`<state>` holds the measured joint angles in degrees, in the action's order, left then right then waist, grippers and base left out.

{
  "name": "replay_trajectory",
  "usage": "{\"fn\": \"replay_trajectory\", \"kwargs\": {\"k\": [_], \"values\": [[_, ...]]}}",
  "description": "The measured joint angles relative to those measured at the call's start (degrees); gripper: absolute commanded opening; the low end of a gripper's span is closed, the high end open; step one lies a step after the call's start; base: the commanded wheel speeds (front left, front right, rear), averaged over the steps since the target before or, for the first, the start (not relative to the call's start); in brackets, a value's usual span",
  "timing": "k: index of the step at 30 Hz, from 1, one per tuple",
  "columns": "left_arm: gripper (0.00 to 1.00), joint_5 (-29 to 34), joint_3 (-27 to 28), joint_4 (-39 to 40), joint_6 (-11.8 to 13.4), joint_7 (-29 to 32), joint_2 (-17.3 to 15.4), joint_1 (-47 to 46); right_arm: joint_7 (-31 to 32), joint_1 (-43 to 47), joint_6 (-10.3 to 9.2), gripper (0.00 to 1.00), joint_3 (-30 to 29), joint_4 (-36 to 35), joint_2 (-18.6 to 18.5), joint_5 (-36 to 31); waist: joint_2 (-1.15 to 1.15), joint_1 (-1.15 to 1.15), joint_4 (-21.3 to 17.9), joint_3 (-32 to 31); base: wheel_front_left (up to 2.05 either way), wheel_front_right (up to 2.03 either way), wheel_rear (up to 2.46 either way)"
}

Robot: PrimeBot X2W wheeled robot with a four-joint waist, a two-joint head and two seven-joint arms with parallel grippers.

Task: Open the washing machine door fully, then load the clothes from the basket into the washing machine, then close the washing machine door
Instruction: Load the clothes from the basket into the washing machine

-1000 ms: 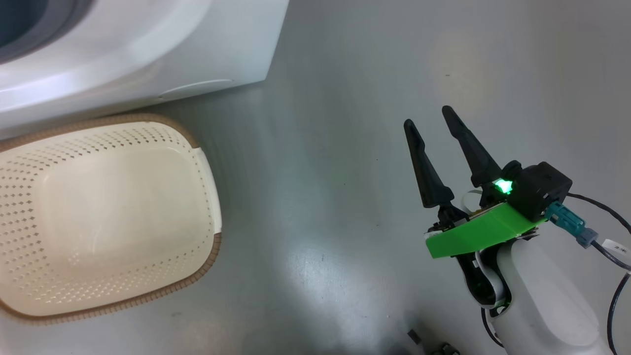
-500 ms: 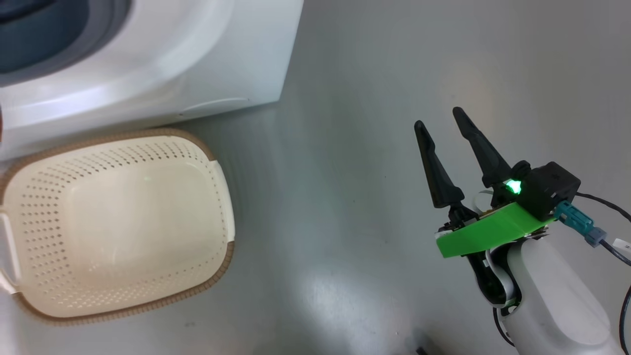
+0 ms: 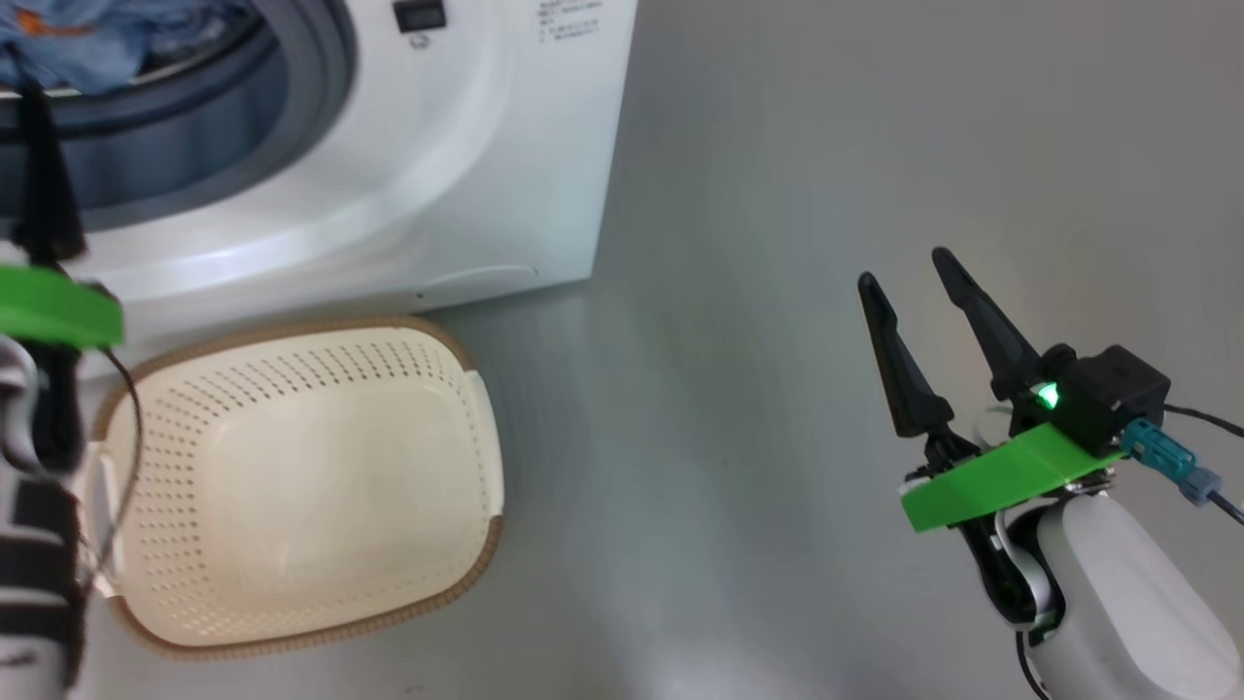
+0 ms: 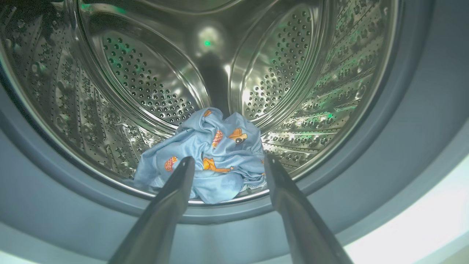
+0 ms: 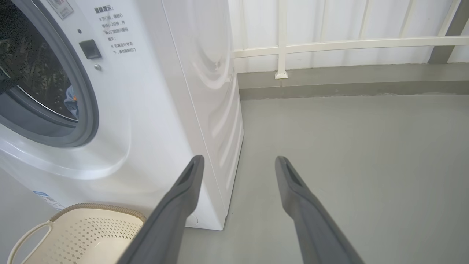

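Two pincers standing released, gripping nothing. Left pincer (image 4: 229, 159) hanging at drum (image 4: 146, 80) mouth, clothes (image 4: 209, 154) lying low in washing machine (image 3: 466, 146), just behind grey gasket (image 4: 403, 128) lip. Basket (image 3: 292, 326) sitting on floor (image 3: 777, 146), just beside machine's front. Right pincer (image 3: 903, 268) hovering over bare grey floor, well apart from machine's corner. White railing (image 5: 329, 42) running behind.

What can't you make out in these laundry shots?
- Head view: the printed notice on the washing machine is too small to read.
- Head view: the clothes are cut off by the top edge.
- Left wrist view: the left gripper covers the bundle's lower part; garment count unclear.
- Right wrist view: the basket is cut by the bottom edge and the right gripper.
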<state>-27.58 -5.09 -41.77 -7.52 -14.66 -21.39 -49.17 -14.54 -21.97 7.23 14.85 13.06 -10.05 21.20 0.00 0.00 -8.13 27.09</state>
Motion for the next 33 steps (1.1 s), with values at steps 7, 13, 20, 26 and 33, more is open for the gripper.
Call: {"fn": "replay_trajectory", "kwargs": {"k": [7, 13, 20, 26, 33], "values": [[1.00, 3.6, 3.4, 4.9, 0.0, 0.0, 3.6, 8.7, 0.0, 2.6, 0.00, 1.00, -0.3, 0.7, -1.8, 0.5, 0.00, 0.00, 1.5, -4.6, 0.00, 0.00, 0.00], [1.00, 5.7, 5.7, 8.0, 0.0, 0.0, 5.8, 16.9, 0.0, 5.7, 0.00, 1.00, -0.4, 1.2, -3.1, 1.0, 0.00, 0.00, 2.9, -8.8, 0.00, 0.00, 0.00], [1.00, 6.7, 6.6, 10.7, 0.0, 0.0, 7.1, 25.5, 0.0, 9.3, 0.00, 1.00, -0.7, 1.3, -4.5, 2.3, 0.00, 0.00, 4.3, -13.5, 0.00, 0.00, 0.00], [1.00, 7.1, 6.9, 13.1, 0.0, 0.0, 8.0, 31.6, 0.0, 12.8, 0.00, 1.00, -1.4, 1.3, -5.2, 3.1, 0.00, 0.00, 5.2, -17.3, 0.00, 0.00, 0.00], [1.00, 8.3, 7.7, 15.8, 0.0, 0.0, 9.0, 38.1, 0.0, 16.6, 0.00, 1.00, -2.2, 1.1, -5.7, 3.6, 0.00, 0.00, 6.0, -21.3, 0.00, 0.00, 0.00]]}}
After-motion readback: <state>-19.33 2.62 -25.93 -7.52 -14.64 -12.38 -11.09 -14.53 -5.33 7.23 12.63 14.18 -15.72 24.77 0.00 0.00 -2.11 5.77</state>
